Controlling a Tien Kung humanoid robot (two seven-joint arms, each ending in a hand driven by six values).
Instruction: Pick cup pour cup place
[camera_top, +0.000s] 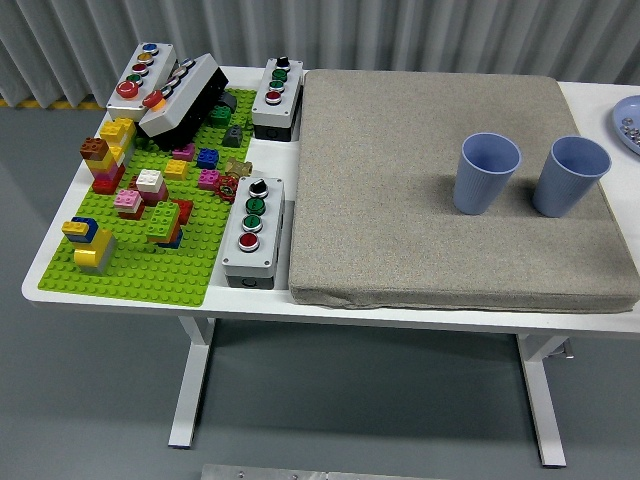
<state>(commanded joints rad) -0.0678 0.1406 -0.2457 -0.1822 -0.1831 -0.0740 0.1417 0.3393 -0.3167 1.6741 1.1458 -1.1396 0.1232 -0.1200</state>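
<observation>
Two pale blue cups, ribbed walls, both upright and mouths open, standing on the grey pad (420, 190) toward its right side. Left cup (488, 173) set well in from the pad's right edge, roughly midway between its far and near sides; right cup (571, 176) just beside that right edge, level with the first. Near each other but apart, a clear strip of pad showing between them; insides in shadow, contents not discernible.
</observation>
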